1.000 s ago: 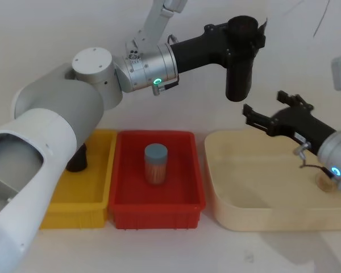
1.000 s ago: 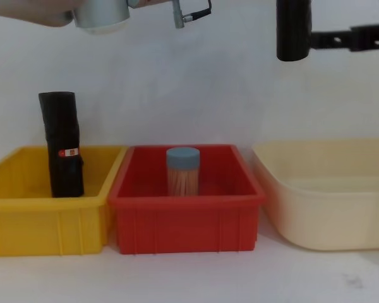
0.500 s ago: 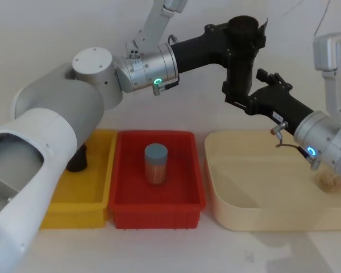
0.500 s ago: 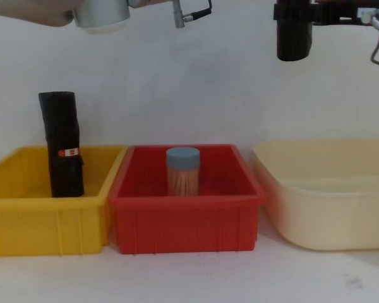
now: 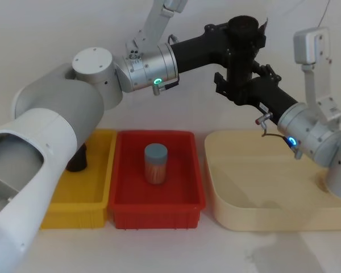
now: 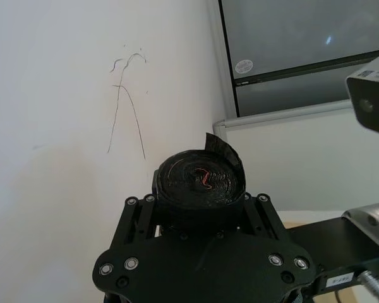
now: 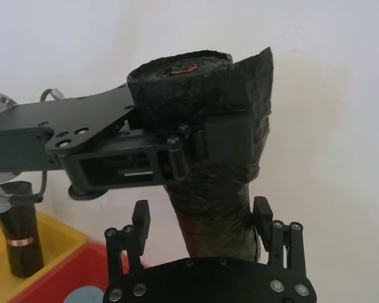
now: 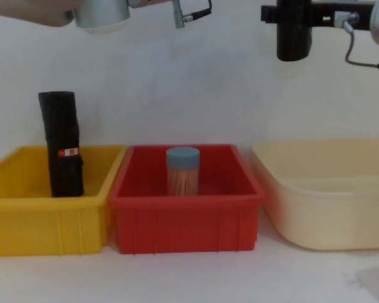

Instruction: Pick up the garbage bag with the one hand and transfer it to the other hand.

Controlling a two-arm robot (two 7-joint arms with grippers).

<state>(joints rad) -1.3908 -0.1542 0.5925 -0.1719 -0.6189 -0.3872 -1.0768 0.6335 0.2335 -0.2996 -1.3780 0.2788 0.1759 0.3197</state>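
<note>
Upright black garbage bag (image 5: 239, 60), held aloft

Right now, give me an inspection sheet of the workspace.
Surface: pale tabletop, smudge at its right front.
Job's things: plain black cylindrical garbage bag roll held upright in the air.
Clutter: black stickered roll standing in yellow plastic bin; blue-lidded jar in red plastic bin; cream tub.
Grippers: left gripper shut on the roll's upper part; right gripper open, fingers either side of the roll's lower part.
Cables: thin black cable on right arm.
Surroundings: white wall.
</note>
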